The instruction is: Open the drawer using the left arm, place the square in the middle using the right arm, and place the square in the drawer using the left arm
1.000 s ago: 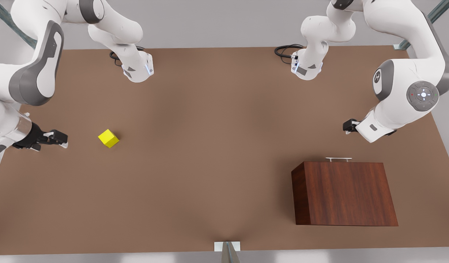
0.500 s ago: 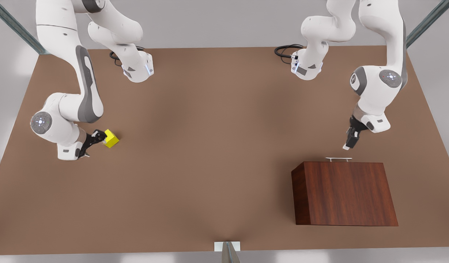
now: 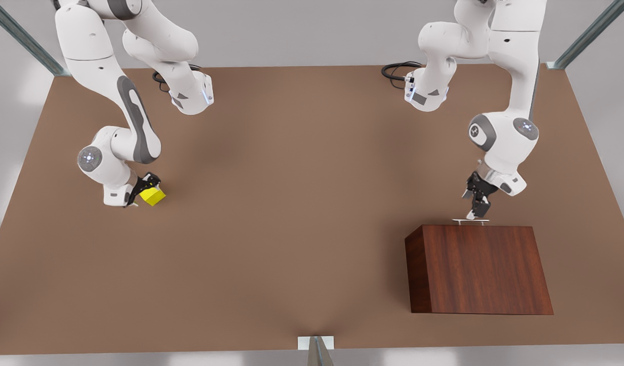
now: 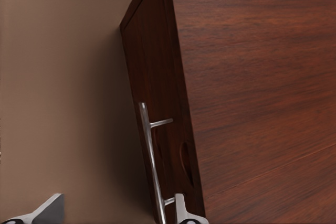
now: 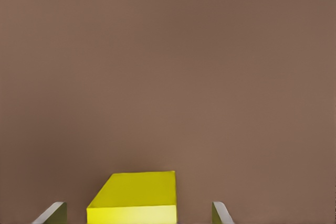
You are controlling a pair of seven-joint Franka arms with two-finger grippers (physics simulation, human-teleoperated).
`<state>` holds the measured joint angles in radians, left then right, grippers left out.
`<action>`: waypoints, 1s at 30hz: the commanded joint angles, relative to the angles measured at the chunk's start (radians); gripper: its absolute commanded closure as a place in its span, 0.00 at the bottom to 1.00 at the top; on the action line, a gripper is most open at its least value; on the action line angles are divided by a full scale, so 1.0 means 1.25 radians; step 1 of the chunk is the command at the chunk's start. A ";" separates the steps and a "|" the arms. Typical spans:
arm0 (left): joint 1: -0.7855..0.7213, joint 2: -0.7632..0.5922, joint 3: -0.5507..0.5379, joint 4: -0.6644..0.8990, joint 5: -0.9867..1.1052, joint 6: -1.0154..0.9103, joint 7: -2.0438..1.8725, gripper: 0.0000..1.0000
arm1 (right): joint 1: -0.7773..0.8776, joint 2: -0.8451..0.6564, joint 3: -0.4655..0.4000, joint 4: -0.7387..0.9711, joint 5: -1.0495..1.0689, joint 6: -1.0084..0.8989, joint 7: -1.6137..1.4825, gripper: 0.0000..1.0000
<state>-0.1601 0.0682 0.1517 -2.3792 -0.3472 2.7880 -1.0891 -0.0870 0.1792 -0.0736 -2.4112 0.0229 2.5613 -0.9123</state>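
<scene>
Down low by the front view's left, the right gripper [image 3: 142,190] sits over the square [image 3: 153,196], fingers [image 5: 52,213] spread wide on each side of it, not squeezing. Across the table [image 3: 291,203], the left gripper [image 3: 475,213] is at the drawer's handle [image 3: 470,221], fingers apart around the bar. That drawer [image 4: 157,103] is closed inside the wooden box [image 3: 479,269].

a simulated robot lab: bare brown tabletop [image 3: 291,203], plain grey surround, metal struts [image 3: 17,35].
</scene>
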 commanded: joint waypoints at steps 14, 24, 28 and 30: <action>0.008 0.060 0.000 0.001 -0.062 0.033 0.000 0.00 | -0.021 0.010 0.001 -0.059 -0.001 0.070 -0.080 0.00; 0.008 0.025 0.000 -0.042 -0.065 0.001 0.000 0.00 | -0.027 0.074 0.001 -0.093 -0.001 0.177 -0.080 0.00; 0.008 0.006 0.000 -0.064 -0.066 -0.002 0.000 0.00 | -0.029 0.070 0.001 -0.091 -0.002 0.168 -0.084 0.18; 0.008 -0.016 0.001 -0.082 -0.066 -0.003 0.000 0.00 | -0.029 0.068 0.001 -0.090 -0.002 0.168 -0.083 0.25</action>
<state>-0.1521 0.0386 0.1541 -2.4897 -0.4290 2.7842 -1.0902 -0.1226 0.2639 -0.0719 -2.5234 0.0199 2.7719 -1.0155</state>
